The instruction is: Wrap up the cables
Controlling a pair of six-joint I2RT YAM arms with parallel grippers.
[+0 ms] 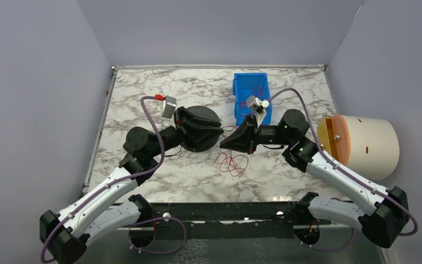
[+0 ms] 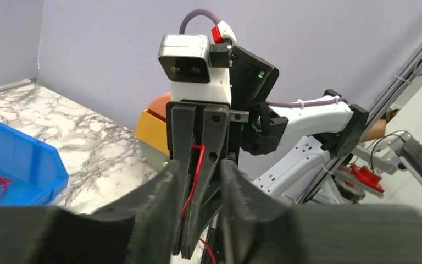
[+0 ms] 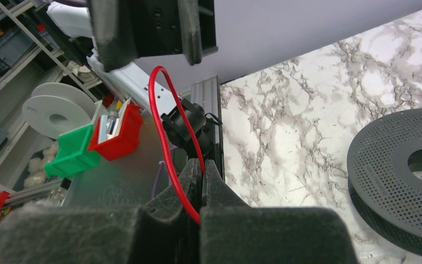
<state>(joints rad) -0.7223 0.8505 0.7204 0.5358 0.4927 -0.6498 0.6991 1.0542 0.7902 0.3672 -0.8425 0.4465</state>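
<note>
Marble tabletop (image 1: pixel 143 93) inside lilac walls (image 1: pixel 214 27) (right hand (image 3: pixel 201 173) clamped on red cable (image 3: pixel 150 91), left hand (image 2: pixel 196 170) apart)

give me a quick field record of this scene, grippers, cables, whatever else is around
left gripper: open, facing the right gripper
right gripper: shut on red cable
red cable: loops up from that grip
loose cables: red tangle on the table, near the grippers
blue bin: far side, red cables inside
black disc: flat on table, by left arm
cream drum: beside table's right edge
</note>
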